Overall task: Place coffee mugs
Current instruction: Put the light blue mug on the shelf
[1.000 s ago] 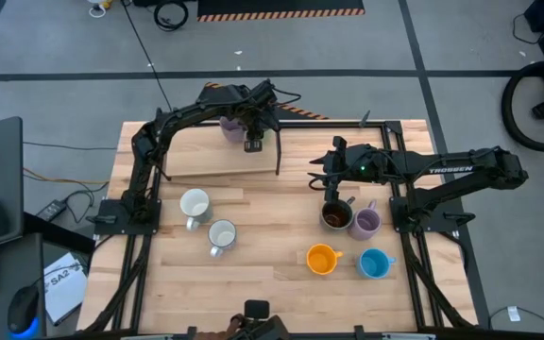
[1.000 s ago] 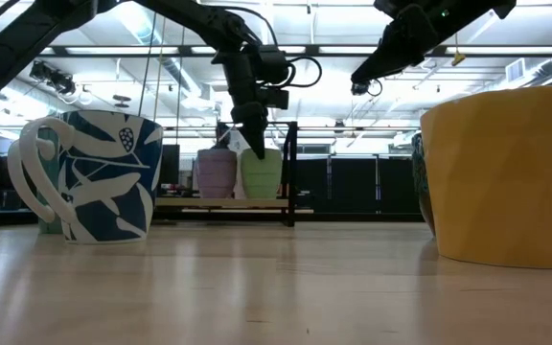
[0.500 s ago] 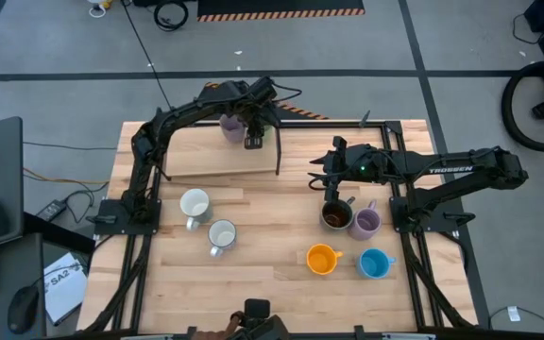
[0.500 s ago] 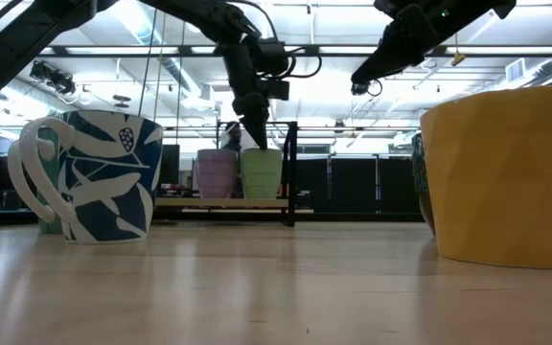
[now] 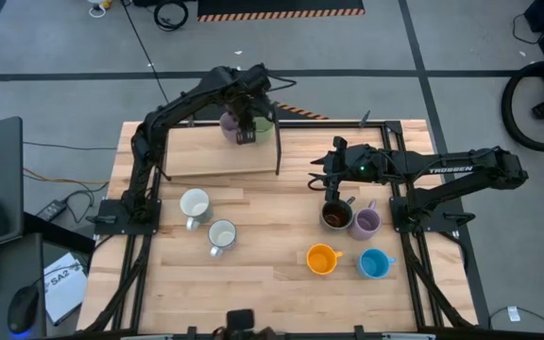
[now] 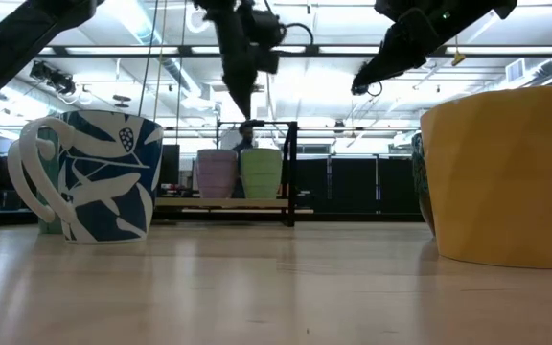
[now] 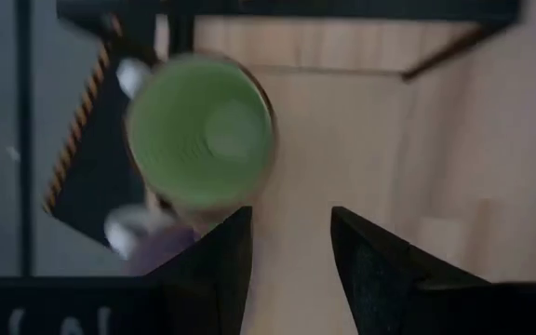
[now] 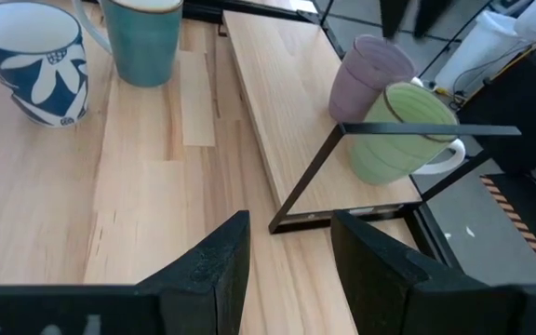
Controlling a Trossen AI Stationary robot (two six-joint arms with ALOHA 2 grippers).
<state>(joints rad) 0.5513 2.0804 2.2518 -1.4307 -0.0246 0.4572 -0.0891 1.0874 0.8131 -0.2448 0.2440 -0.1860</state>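
Beside green mug (image 8: 400,132): lilac mug (image 8: 368,74).

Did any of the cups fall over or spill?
No, nothing stands out. The green mug and a lilac mug stand upright side by side on the raised shelf. The other mugs sit upright on the table. The left gripper hangs above the green mug, jaws open and empty.

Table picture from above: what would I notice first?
The bright mugs: an orange mug and a blue mug sit near the table's front right. At the back, the left gripper hangs open over a green mug and a lilac mug on a raised wooden shelf.
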